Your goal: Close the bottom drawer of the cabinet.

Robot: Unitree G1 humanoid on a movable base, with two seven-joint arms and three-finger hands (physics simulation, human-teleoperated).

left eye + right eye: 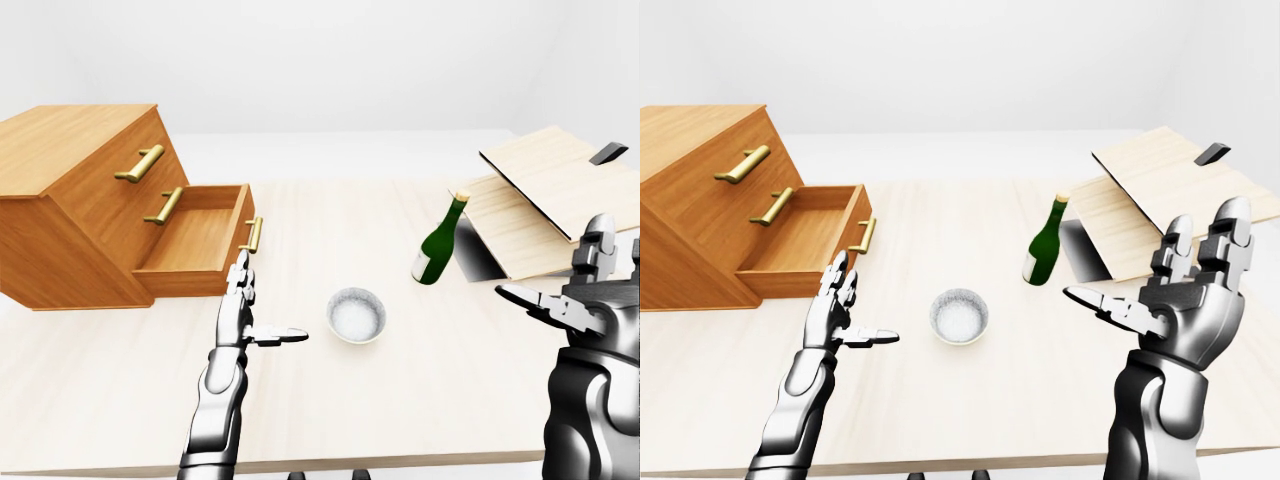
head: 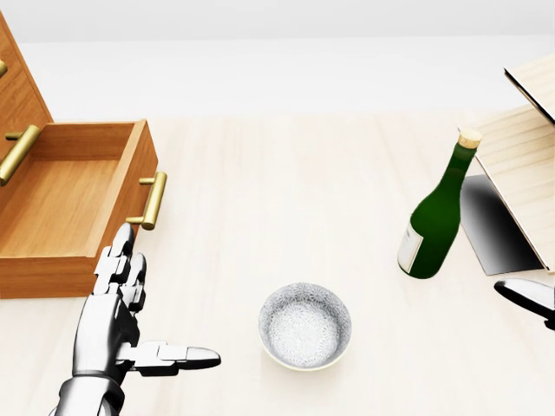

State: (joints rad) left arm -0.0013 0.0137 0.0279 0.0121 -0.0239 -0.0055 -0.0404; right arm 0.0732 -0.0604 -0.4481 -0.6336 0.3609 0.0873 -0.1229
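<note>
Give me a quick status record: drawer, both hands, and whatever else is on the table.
bottom drawer: open, pulled out of the cabinet, looks empty
drawer handle: brass bar, free, no hand on it
left hand: open, fingers pointing at the drawer front, not touching
right hand: open, raised at the right of the right-eye view
bowl: upright on the table, between the hands
bottle: green, upright, corked
boards: light wood, tilted, right of the bottle

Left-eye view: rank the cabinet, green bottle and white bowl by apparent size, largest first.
1. cabinet
2. green bottle
3. white bowl
Bottle and bowl look close in size, and the bowl sits nearer the camera, so their order is unsure.
</note>
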